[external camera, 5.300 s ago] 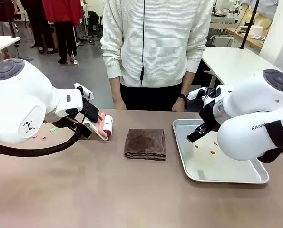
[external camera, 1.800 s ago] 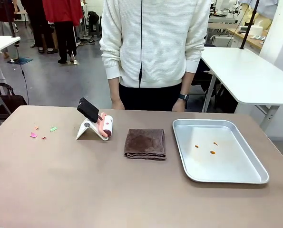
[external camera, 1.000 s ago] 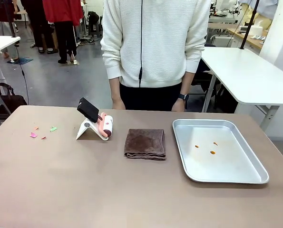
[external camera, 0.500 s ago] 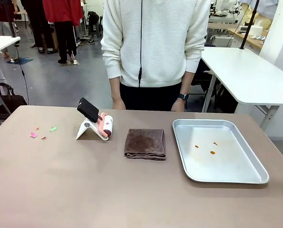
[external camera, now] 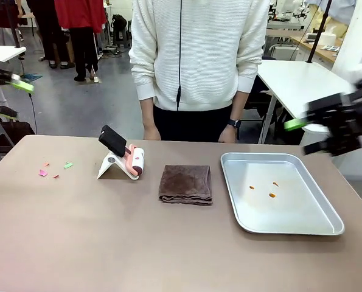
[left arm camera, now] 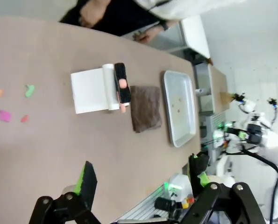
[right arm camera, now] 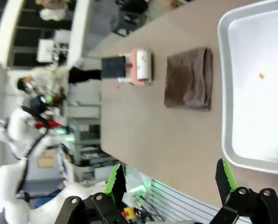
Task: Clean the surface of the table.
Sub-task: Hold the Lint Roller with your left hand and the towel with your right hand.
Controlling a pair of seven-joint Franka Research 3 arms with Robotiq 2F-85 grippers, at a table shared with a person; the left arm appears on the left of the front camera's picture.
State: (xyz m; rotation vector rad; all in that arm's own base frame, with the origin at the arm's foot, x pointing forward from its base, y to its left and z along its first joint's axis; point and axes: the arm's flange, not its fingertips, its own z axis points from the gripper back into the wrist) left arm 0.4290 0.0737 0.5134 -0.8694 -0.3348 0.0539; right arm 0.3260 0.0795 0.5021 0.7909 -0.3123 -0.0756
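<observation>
Hovering high over the table [external camera: 168, 255], my left gripper [left arm camera: 143, 175] and right gripper [right arm camera: 170, 177] are both spread wide and hold nothing. The table spans the whole scene. Its brown top looks stiff, flat and matte, so I judge it a thing to wipe, not to grip. The tray [external camera: 330, 230] lies at the right. The cloth [external camera: 185, 184] in the middle looks soft and limp; I would pinch its near edge. Left of it the lint roller [external camera: 135, 163] leans on a stand [external camera: 107, 167], probably light, best taken by its black handle [external camera: 112, 140]. Paper scraps [external camera: 67, 165] dot the far left, crumbs [external camera: 271, 194] the tray.
</observation>
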